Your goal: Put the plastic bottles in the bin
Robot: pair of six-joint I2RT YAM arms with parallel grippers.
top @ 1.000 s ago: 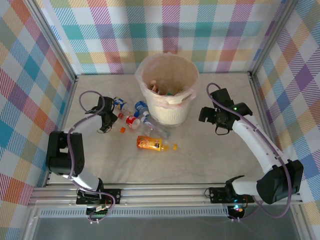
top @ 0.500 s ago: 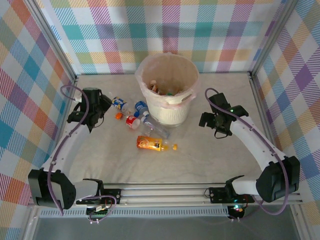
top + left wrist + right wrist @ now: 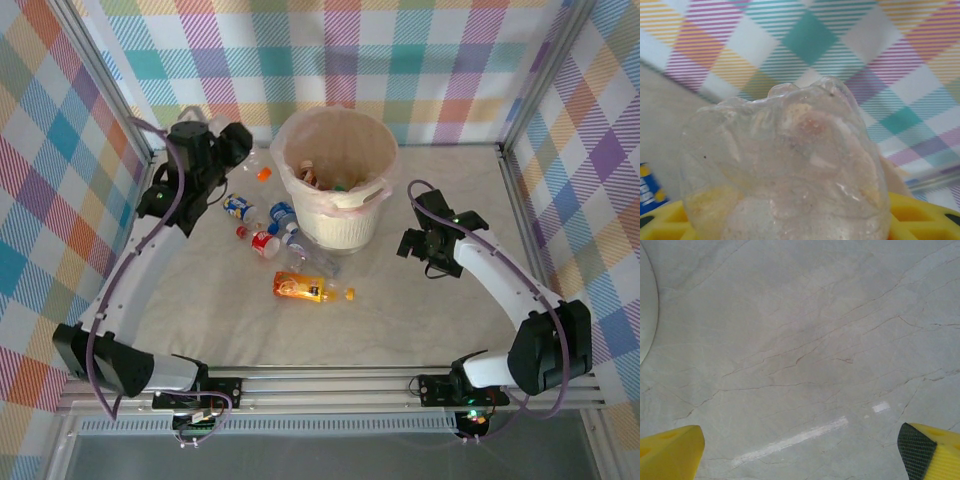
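My left gripper [image 3: 240, 150] is raised at the back left, just left of the bin [image 3: 386, 150], and is shut on a crushed clear plastic bottle [image 3: 785, 165] whose orange cap [image 3: 263, 172] hangs towards the bin. The bottle sits between the yellow fingers [image 3: 925, 215] of the left gripper [image 3: 790, 220]. The bin is a cream bucket lined with a pinkish bag and has bottles inside. More plastic bottles lie on the table left of it: a blue-labelled one [image 3: 238, 207], a red-labelled one [image 3: 265, 243], a clear one [image 3: 312, 263] and an orange one [image 3: 298, 288]. My right gripper [image 3: 412, 243] is open over bare table [image 3: 805, 340].
Checked walls close off the back and both sides, with metal posts at the corners. The bin's curved wall [image 3: 645, 305] lies at the left edge of the right wrist view. A small red cap [image 3: 240, 231] lies among the bottles on the table.
My left arm has lifted the orange-capped bottle off the table and carried it up and back towards the bin's left side. The right arm has shifted only slightly.
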